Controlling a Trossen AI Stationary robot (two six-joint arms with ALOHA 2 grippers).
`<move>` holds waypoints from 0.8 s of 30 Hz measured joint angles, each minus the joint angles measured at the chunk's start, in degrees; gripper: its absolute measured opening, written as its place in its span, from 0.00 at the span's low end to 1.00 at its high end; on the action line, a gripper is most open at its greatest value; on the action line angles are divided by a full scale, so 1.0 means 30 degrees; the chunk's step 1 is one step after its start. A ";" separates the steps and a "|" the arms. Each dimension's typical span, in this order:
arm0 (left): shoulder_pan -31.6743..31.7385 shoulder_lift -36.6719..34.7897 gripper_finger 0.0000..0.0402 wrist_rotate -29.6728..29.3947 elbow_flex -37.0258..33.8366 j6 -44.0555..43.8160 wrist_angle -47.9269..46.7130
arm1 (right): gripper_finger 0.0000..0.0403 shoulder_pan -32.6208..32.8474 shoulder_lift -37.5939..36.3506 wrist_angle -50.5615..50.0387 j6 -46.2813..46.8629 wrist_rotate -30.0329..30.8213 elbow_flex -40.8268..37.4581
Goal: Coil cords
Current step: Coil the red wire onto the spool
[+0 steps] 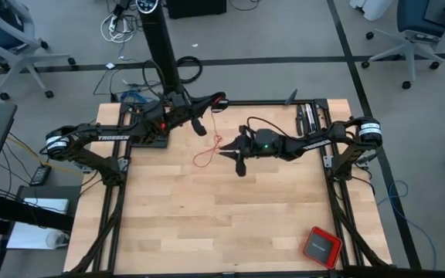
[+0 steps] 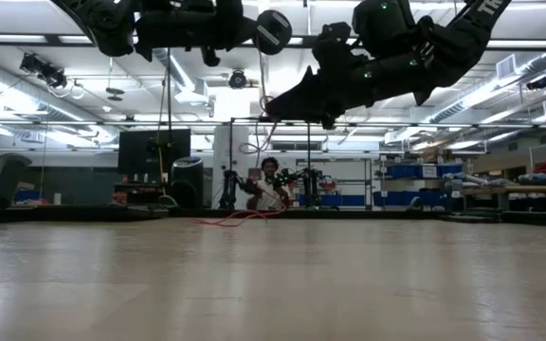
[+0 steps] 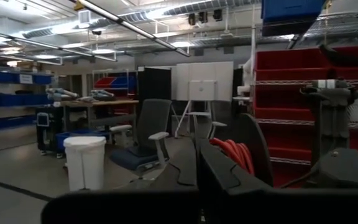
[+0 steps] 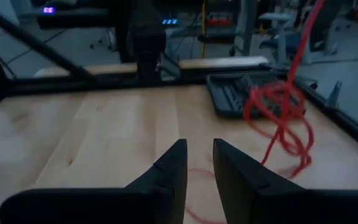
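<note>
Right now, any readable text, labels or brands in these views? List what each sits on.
"TROSSEN": white letters on the dark left arm, high view.
Partial white letters on the dark right arm, low view: cut off, unreadable.
Dark top of the red square box: faint marking, too small to read.
Nothing else legible.

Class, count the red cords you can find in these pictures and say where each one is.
1. A single thin red cord hangs from the raised left gripper near the table's back edge, with loose loops on the wood just ahead of the right gripper. None seems hidden.

A red square box (image 1: 321, 246) with a dark top sits near the wooden table's (image 1: 207, 224) front right corner.
</note>
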 joint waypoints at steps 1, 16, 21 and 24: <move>0.0000 0.0000 0.00 -0.0182 0.0000 -0.0056 0.0015 | 0.19 -0.0008 0.0000 0.0131 0.0105 0.0024 0.0000; 0.0000 0.0004 0.00 -0.1189 0.0002 -0.1498 0.2517 | 0.16 -0.0193 0.0044 -0.1260 0.1192 0.1350 -0.0287; 0.0000 0.0007 0.00 -0.1187 0.0000 -0.1505 0.3279 | 0.16 -0.0393 0.0393 -0.1366 0.1151 0.1164 -0.0366; 0.0000 0.0007 0.00 -0.1180 0.0006 -0.1505 0.3491 | 0.16 -0.0524 0.0991 -0.0502 0.0304 0.1207 -0.0162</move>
